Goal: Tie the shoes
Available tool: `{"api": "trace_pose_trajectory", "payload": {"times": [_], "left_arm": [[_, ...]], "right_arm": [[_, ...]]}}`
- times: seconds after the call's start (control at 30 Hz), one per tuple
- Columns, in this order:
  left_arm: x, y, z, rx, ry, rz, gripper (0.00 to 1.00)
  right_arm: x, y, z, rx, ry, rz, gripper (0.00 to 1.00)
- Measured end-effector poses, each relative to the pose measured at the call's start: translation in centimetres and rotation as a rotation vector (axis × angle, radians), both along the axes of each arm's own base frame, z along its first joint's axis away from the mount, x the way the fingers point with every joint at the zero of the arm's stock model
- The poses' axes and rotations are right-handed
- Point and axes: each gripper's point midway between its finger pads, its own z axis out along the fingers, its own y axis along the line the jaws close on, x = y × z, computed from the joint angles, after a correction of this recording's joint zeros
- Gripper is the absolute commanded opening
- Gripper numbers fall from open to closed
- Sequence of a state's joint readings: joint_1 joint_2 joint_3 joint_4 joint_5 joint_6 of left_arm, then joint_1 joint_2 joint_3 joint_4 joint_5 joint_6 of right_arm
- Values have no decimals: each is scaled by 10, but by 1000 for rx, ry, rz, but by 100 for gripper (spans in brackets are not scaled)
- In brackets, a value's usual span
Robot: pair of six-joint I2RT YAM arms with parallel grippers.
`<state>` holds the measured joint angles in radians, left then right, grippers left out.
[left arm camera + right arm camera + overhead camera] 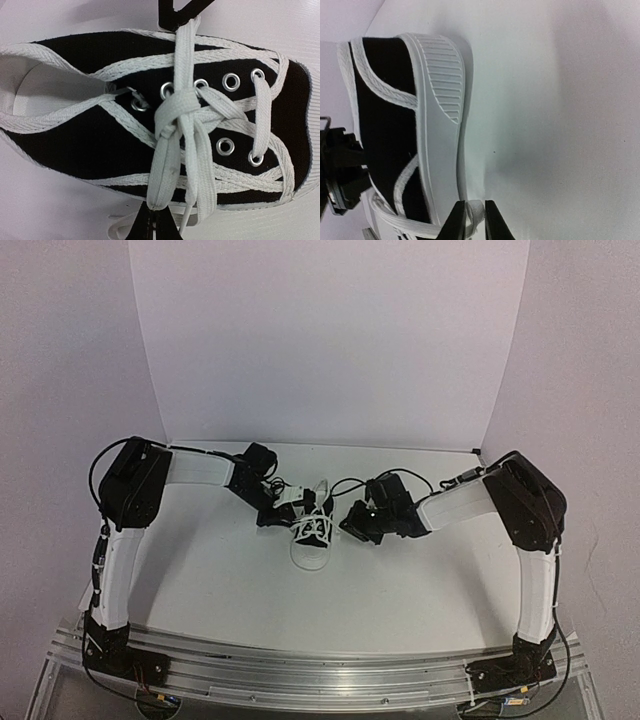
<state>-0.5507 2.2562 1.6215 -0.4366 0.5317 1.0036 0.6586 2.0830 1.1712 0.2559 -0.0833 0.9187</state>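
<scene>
The shoe (312,532), a small black canvas sneaker with a white sole, lies mid-table between both arms. Seen from the left wrist, the shoe (75,145) has its white laces crossed into a knot (175,112) over the eyelets. My left gripper (151,207) pinches the end of one lace loop (162,170), with only a thin slit between its fingers. The opposite lace runs up to the right gripper's fingers (172,15). From the right wrist I see the shoe's sole (437,125) side-on, and my right gripper (475,205) is closed on a folded lace loop (477,212). In the top view the left gripper (283,508) and right gripper (350,523) flank the shoe.
White backdrop panels (330,340) wall in the back and both sides of the white table (330,590). An aluminium rail (320,675) carrying both arm bases runs along the near edge. Black cables (345,483) loop just behind the shoe.
</scene>
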Motion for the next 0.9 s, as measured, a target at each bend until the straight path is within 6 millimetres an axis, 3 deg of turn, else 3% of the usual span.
{"api": "trace_pose_trajectory", "payload": {"times": [0.1,0.23,0.43,0.57,0.7,0.8,0.9], "left_arm": [[0,2,-1,9,24,27,43],[6,0,12,5,34,66,55],[6,4,59,-22,5,90,62],[-10,7,101,-70,4,64,62],[-31,16,124,-95,41,62,45],[-43,23,123,-100,96,80,43],[-54,36,104,-76,170,114,50]], "right_arm": [[6,6,10,1,-30,29,45],[14,11,29,0,-85,67,51],[17,-1,65,-37,-165,98,53],[21,-6,97,-45,-239,115,53],[17,-7,118,-40,-277,141,53],[12,-2,121,-28,-282,180,53],[5,1,118,-32,-269,210,54]]}}
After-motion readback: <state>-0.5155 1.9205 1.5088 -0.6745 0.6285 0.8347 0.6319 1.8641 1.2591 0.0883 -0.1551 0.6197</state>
